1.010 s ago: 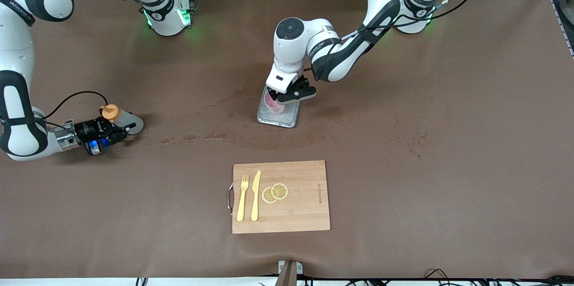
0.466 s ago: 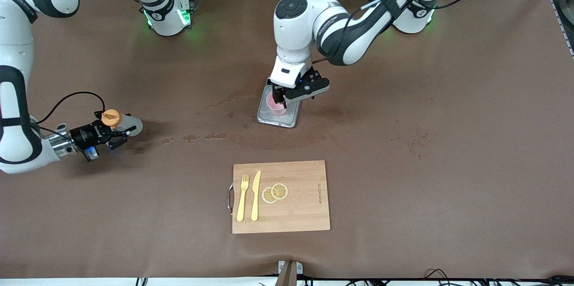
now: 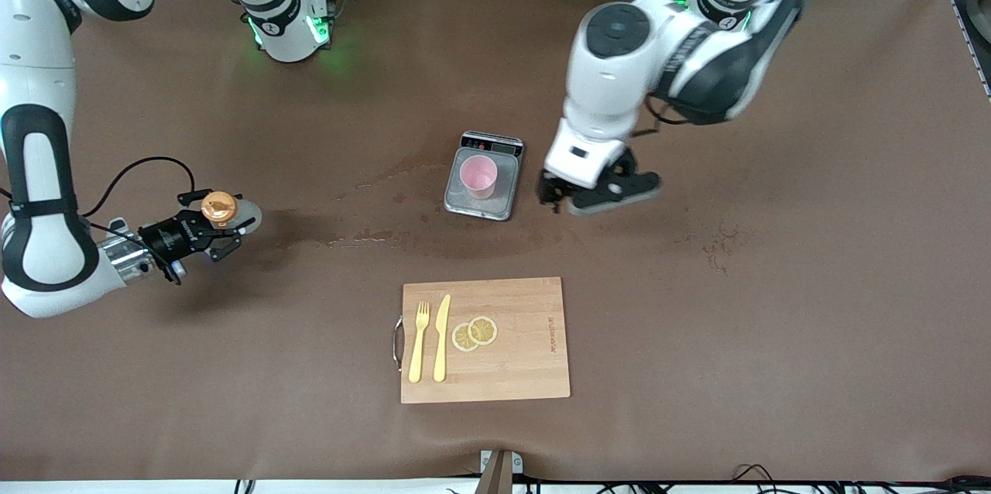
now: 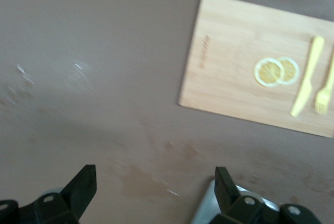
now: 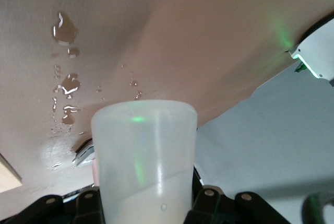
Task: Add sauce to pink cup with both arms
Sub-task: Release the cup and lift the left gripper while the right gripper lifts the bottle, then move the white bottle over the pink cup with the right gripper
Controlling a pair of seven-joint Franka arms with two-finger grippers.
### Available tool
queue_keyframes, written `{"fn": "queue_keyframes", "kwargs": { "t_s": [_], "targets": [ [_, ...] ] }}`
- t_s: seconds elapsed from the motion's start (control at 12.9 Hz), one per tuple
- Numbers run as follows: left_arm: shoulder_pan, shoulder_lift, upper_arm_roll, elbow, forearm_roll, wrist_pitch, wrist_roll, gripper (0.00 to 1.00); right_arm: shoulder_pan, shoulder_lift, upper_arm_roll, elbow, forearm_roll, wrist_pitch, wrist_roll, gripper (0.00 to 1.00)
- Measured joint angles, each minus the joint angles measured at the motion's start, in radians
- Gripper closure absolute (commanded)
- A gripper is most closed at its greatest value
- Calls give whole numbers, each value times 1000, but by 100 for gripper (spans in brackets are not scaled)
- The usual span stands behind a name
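- Wooden cutting board (image 3: 485, 340) lies nearest the front camera; on it are a yellow fork (image 3: 418, 342), a yellow knife (image 3: 441, 337) and two lemon slices (image 3: 474, 332), side by side.
- Brown table (image 3: 774, 308) shows wet patches between the board and the scale.
- Right gripper (image 3: 203, 233) is toward the right arm's end of the table, its fingers clamped on the sauce (image 3: 227, 212); the translucent body sits between the fingers and the orange cap stands up past them. In the right wrist view the bottle's whitish body (image 5: 144, 156) fills the gap between the two black finger pads.
- Steel-plated scale (image 3: 481, 186) sits mid-table, farther from the front camera than the board, its display on the edge toward the robots' bases.
- Pink cup (image 3: 478, 176) stands upright on the scale's plate, touched by no fingers and well apart from the sauce.
- Left gripper (image 3: 559, 196) hangs over bare table just beside the scale, toward the left arm's end; its fingers (image 4: 79, 190) are spread wide with nothing between them, and a corner of the scale shows by one fingertip in the left wrist view.
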Motion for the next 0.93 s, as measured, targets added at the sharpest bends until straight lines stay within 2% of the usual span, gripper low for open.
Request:
{"fn": "queue_keyframes", "kwargs": {
  "t_s": [0.16, 0.39, 0.62, 0.93],
  "targets": [
    [79, -7, 0, 43, -15, -60, 155, 0, 54, -38, 1, 4, -42, -1, 68, 53],
    [193, -10, 1, 84, -35, -115, 375, 0, 141, -85, 1, 15, -167, -1, 136, 53],
    [283, -34, 0, 98, -58, -157, 492, 0, 239, -113, 2, 43, -268, -2, 280, 53],
    [353, -91, -1, 100, -133, -211, 534, 0, 393, -130, 2, 69, -290, -2, 514, 54]
  ]
}}
